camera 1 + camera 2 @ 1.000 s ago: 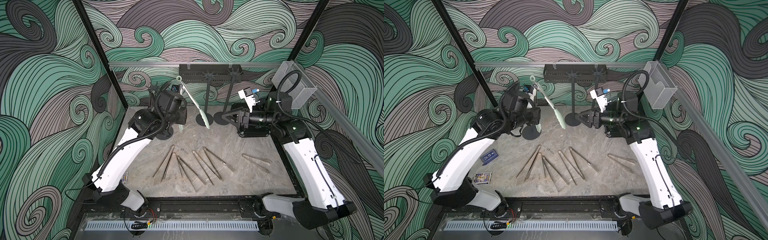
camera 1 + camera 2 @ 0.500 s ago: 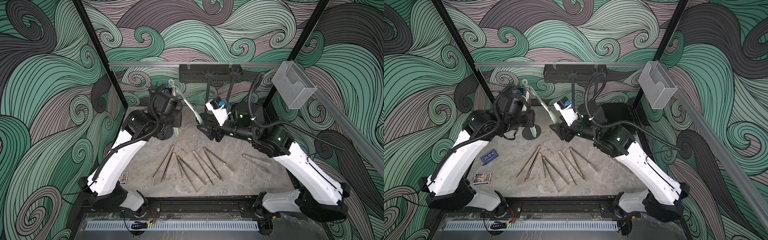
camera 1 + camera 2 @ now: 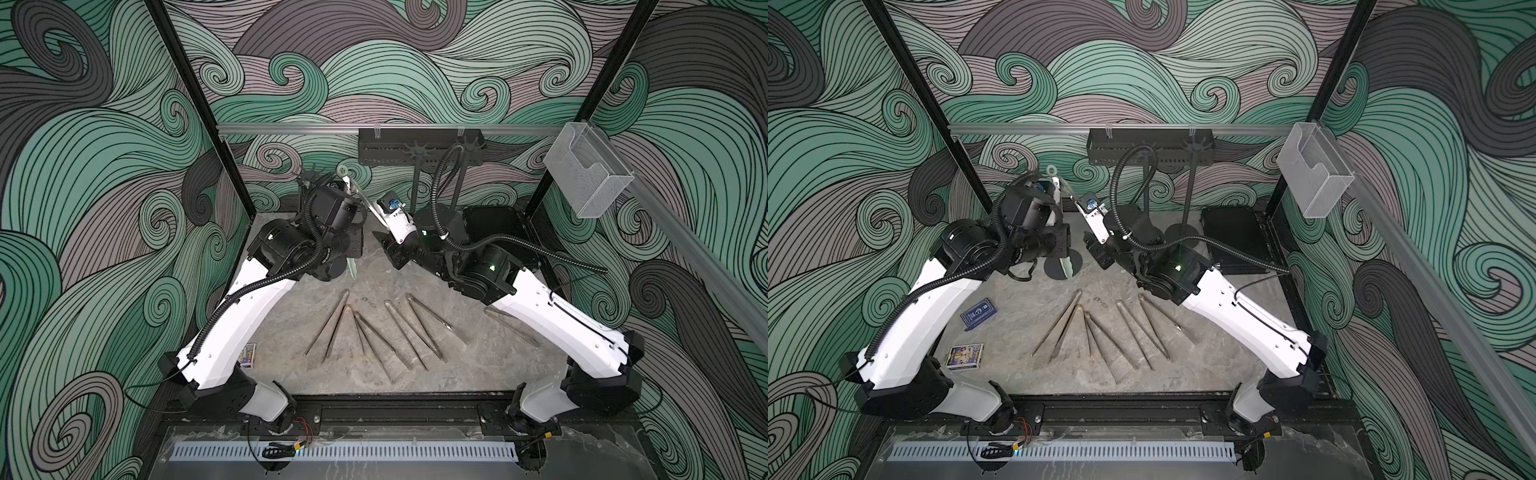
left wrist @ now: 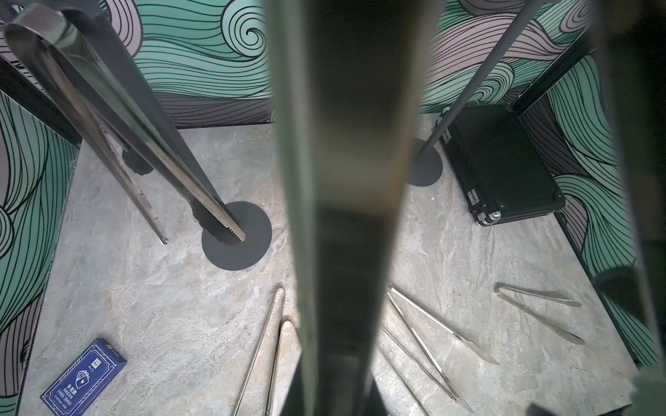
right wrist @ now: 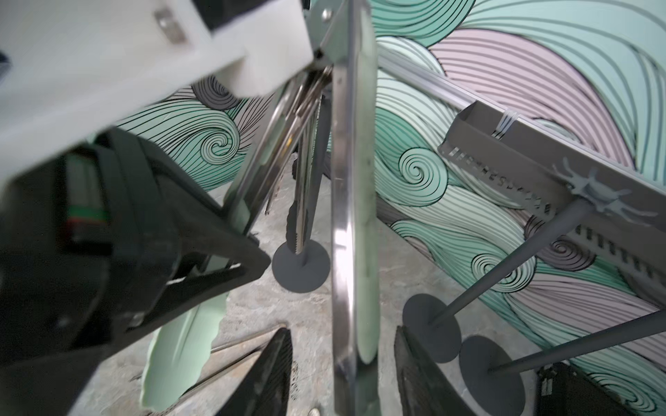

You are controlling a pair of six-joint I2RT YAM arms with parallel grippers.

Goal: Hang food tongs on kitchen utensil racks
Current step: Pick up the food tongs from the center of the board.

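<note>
The ring of the green-tipped tongs is clear of the hooks of the utensil rack. The left gripper is clamped on the tongs. The right gripper, swung across since a second ago, straddles one blade with its jaws apart.

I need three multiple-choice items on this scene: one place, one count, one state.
1. The black case lies on the table: A in the far right corner B in the near left corner C in the middle.
2. How many utensil racks stand? A two B three C five.
3. The left pincer is: A wide open B shut on the pale-green tongs C out of every view.
A: the case sits there, beside the racks. B: the right wrist view shows three racks. B: the tongs pass through its closed grip.
</note>
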